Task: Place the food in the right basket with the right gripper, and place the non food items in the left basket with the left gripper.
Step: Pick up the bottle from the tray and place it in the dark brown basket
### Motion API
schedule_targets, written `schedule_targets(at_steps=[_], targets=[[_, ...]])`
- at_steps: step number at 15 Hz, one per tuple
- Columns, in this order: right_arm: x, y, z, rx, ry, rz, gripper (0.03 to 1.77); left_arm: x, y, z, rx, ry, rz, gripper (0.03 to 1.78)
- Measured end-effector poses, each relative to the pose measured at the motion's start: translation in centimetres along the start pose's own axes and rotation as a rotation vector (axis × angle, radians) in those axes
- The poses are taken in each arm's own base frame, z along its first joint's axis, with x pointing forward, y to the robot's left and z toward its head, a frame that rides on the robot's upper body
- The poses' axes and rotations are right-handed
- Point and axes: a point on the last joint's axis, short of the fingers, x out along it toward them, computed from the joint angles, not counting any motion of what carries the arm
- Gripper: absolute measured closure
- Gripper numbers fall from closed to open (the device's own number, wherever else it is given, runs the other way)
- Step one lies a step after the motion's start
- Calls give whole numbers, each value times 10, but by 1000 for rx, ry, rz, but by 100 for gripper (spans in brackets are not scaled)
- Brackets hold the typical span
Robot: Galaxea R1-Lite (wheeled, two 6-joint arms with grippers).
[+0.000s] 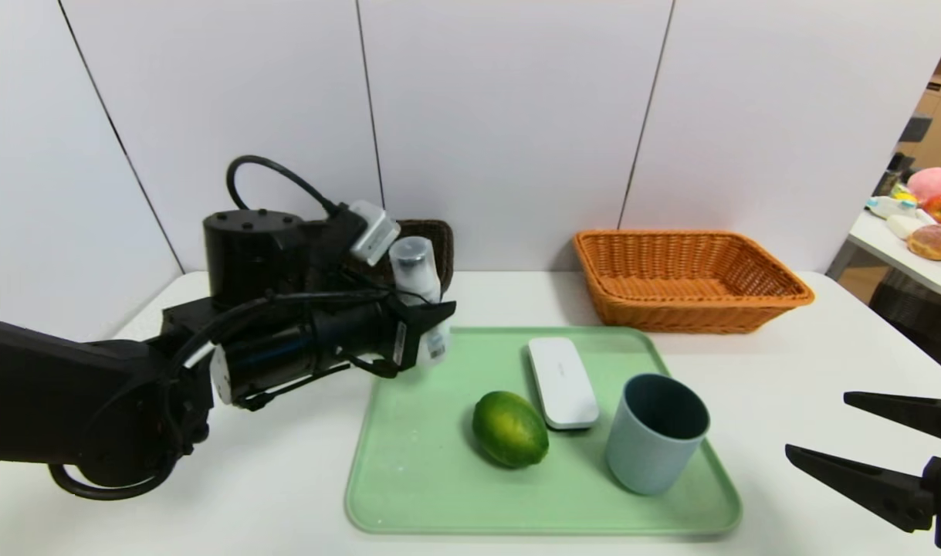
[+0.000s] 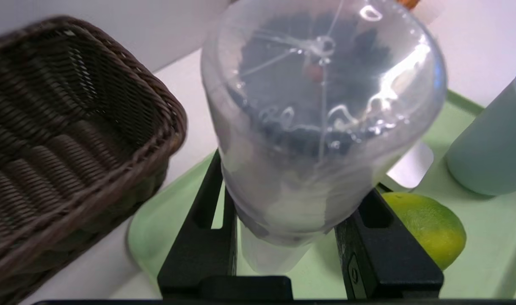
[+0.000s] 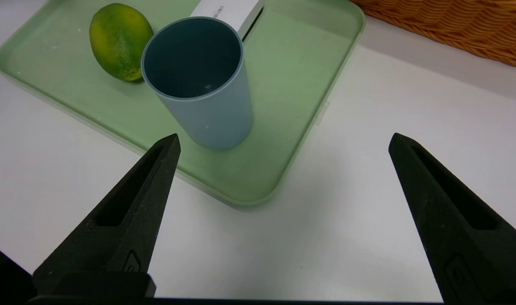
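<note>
**Bottle Held Aloft Over Tray as Dark Basket Awaits**

A clear plastic bottle is gripped between the fingers of the left gripper, which are closed on its sides, its wide end raised and its narrower white end hanging below them. Under and to the right of those fingers, a green tray is laid on the white surface. The dark brown basket stands just beyond them and to their left, and is judged to be the bottle's destination.

For a clean drop-off, the bottle should be kept high enough for its low-hanging end to clear the near rim, carried over the middle of the basket, then lowered before release. The grip is best kept firm but light, as the thin plastic could buckle or slip if squeezed hard.

Farther to the right of the left fingers, the green lime, the white case and the upright blue-grey cup are left on the tray. Beyond the cup, the right gripper is held idle off the tray's right side, its fingers spread wide with nothing between them. The orange wicker basket, judged to be meant for the lime, is set beyond those fingers, toward the back.
</note>
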Motion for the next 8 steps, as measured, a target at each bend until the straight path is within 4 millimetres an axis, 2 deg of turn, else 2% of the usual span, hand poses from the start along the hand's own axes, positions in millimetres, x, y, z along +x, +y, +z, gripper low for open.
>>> schedule_targets(at_steps=[5, 8], targets=[[0, 0, 0, -2, -2, 2, 10, -23, 27, 46, 1, -30, 92, 116], [0, 0, 0, -2, -2, 2, 10, -21, 55, 71, 24, -74, 169, 116]])
